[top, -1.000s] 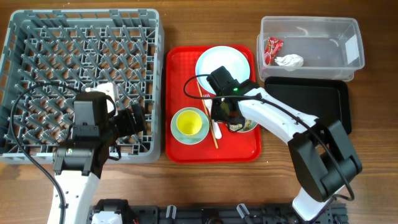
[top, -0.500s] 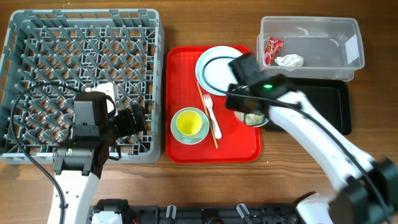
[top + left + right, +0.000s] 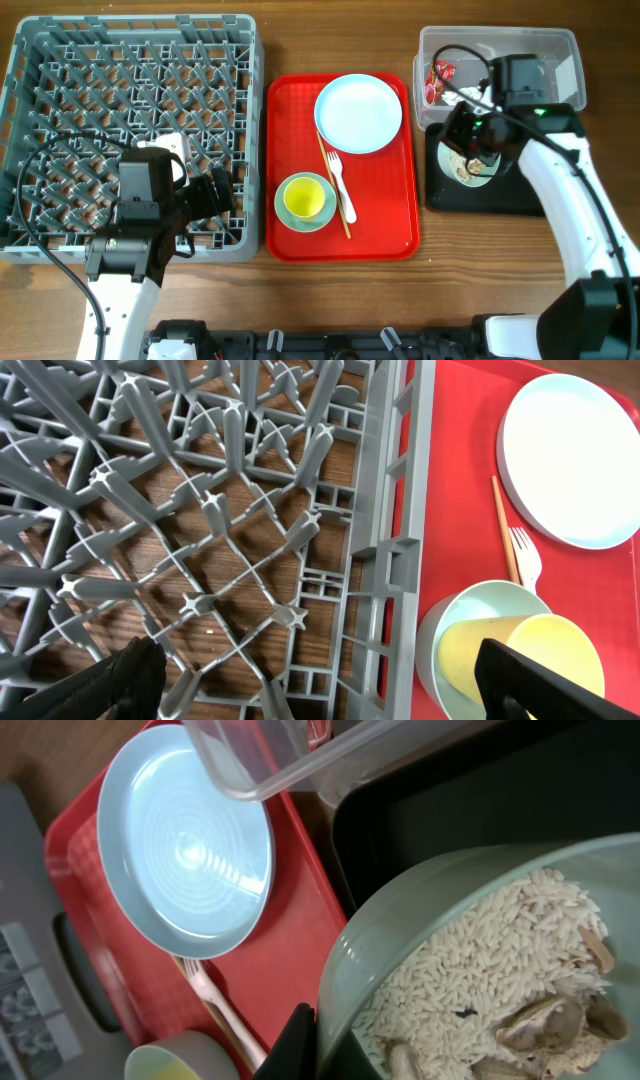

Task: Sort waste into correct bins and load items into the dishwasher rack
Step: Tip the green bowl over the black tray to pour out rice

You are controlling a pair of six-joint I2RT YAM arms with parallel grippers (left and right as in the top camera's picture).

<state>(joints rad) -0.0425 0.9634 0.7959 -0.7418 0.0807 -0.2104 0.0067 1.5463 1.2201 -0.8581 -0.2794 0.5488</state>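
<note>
The right gripper [image 3: 470,150] is clamping the rice-filled pale green bowl [image 3: 480,980] over the black tray [image 3: 530,190], the red wrapper [image 3: 438,76] is lying binned in the clear tub [image 3: 500,33], and the plate [image 3: 358,113], yellow cup [image 3: 305,198] and pale blue bowl [image 3: 282,200] are waiting while the left gripper [image 3: 228,190] is hovering spread, empty, at the unloaded dishwasher rack [image 3: 130,60].
</note>
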